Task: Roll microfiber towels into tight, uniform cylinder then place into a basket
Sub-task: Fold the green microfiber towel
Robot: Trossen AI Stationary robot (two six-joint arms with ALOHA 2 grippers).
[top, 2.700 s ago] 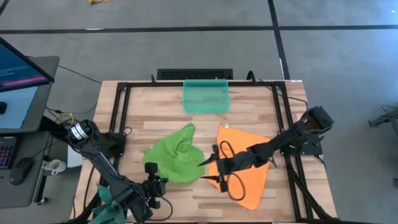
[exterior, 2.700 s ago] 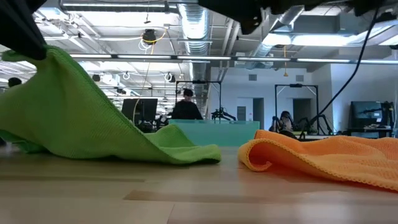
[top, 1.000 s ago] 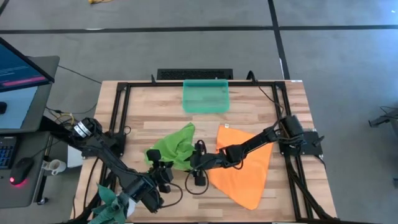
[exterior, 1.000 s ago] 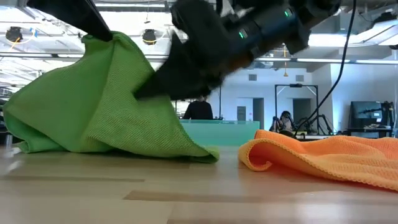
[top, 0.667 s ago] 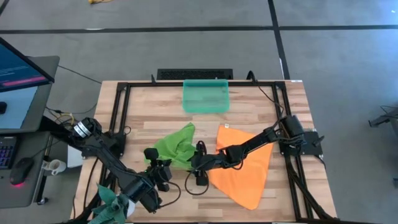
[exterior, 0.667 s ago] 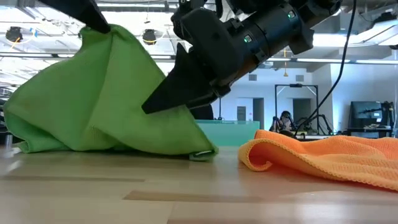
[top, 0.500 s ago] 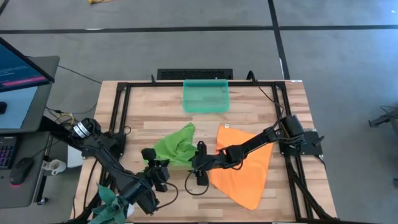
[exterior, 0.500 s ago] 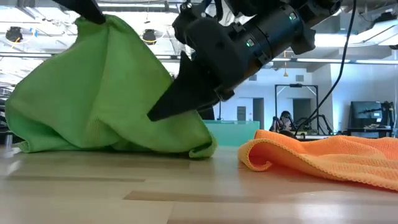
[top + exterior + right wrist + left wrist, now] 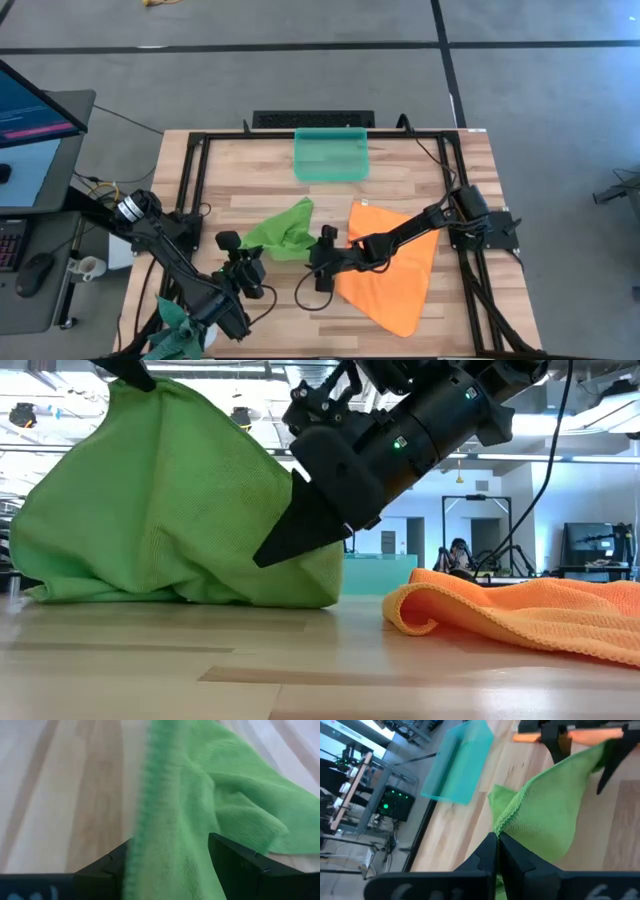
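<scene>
The lime green towel (image 9: 280,232) lies bunched at the table's middle. One part is raised to a peak (image 9: 150,400) and its lower folds (image 9: 180,585) rest on the wood. My left gripper (image 9: 243,255) is at its near-left side, shut on it. My right gripper (image 9: 316,256) is open at the towel's right side, and green cloth (image 9: 170,830) fills the gap between its two fingers. The orange towel (image 9: 395,265) lies flat to the right. The teal basket (image 9: 331,153) stands at the far middle. My left gripper pinches a hemmed edge of the green towel (image 9: 501,826) between its two shut fingers. That edge is lifted, and the cloth hangs from it down to the table. My right gripper has the towel's right side between its open fingers (image 9: 240,857). I cannot tell whether they touch it.
A black metal frame (image 9: 195,190) runs round the table top. Bare wood (image 9: 280,310) lies near the front edge, and more lies between the towels and the basket. Monitors and a person's dark figure show in the room beyond, behind the basket.
My left gripper has gone up, still shut on the green towel's edge. The towel's near part has drawn in after it, and the cloth now stands taller and more bunched. My right gripper has come down to the towel's right side.
</scene>
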